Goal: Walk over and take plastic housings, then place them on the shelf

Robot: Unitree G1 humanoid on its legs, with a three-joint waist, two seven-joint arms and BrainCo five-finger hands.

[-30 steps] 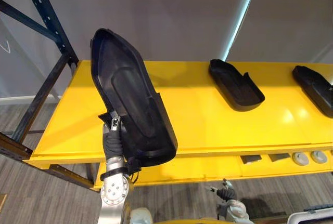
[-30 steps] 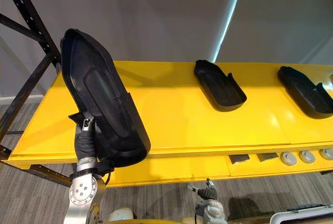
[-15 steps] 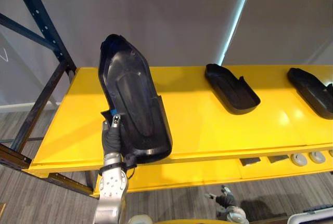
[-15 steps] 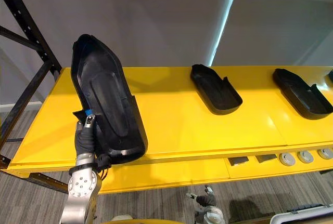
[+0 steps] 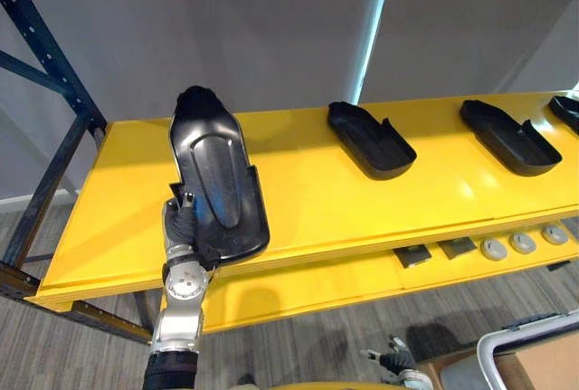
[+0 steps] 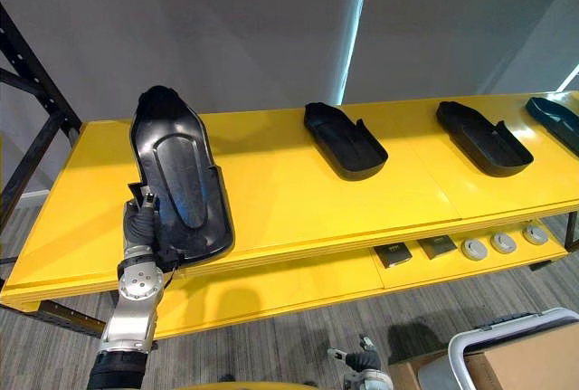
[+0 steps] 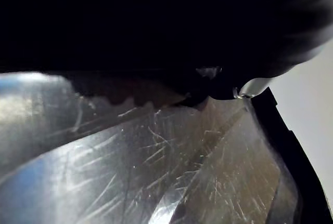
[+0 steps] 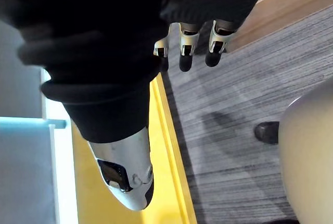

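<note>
Your left hand (image 5: 184,227) is gripping the black plastic housing (image 5: 215,177), tilted, at 9 o'clock over the yellow shelf (image 5: 353,204); your right hand (image 8: 186,39) is hanging loose-fingered.

Two head cameras sit side by side in front of a long yellow shelf (image 5: 362,200) and look steeply down on it from a moderate distance. Both show the same shelf top, with the black housing (image 5: 213,182) at its left end and the left hand (image 5: 184,227) below it. The left wrist camera is pressed close against the housing's scratched surface. The right wrist camera looks along the right hand (image 8: 186,39) down to the grey floor (image 8: 234,120).
</note>
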